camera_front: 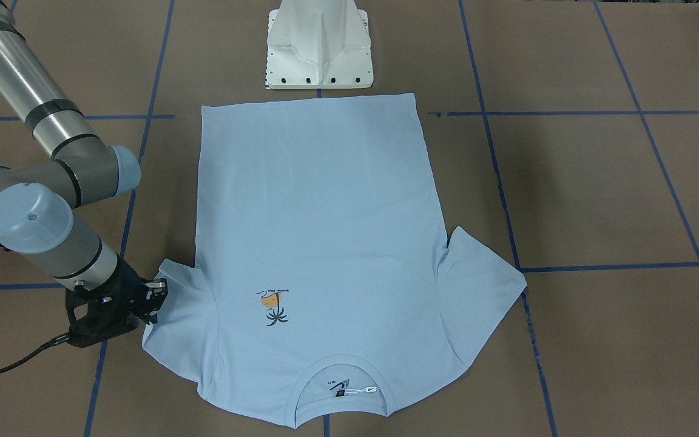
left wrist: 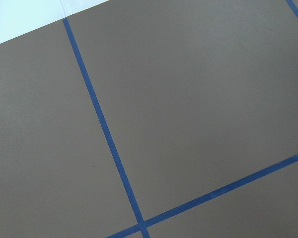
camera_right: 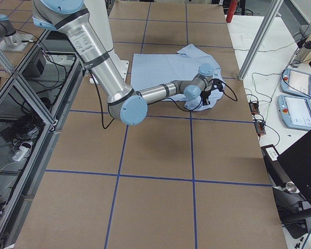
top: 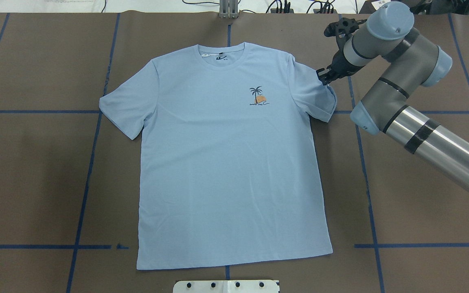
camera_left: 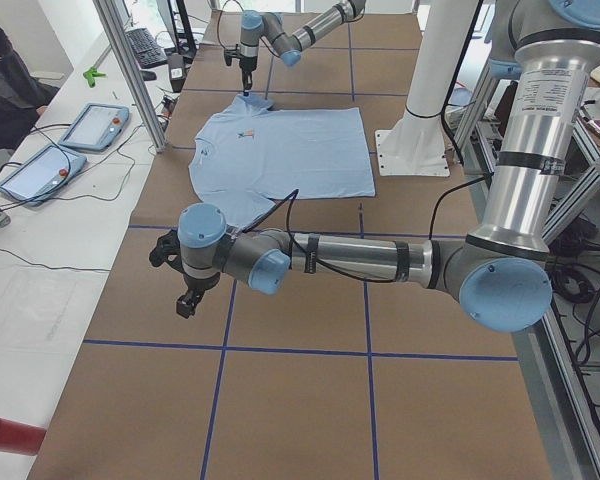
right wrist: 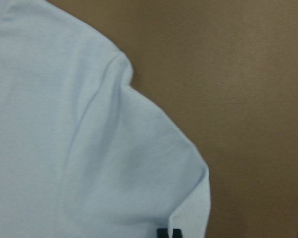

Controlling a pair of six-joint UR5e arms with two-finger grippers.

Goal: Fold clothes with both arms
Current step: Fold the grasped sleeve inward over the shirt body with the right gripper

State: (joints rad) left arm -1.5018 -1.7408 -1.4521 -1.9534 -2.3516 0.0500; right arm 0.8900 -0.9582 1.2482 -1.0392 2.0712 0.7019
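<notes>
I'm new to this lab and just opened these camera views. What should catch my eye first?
A light blue T-shirt lies spread flat, print side up, in the middle of the brown table. The right gripper sits at the outer edge of one sleeve. The left gripper hangs over bare table, well away from the T-shirt.

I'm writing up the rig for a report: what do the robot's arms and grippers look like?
Both the right arm and left arm are silver-grey metal tubes with darker grey joint housings, pale blue round caps and black bands. A black cable runs by each wrist. The right gripper and left gripper are mostly black.
</notes>
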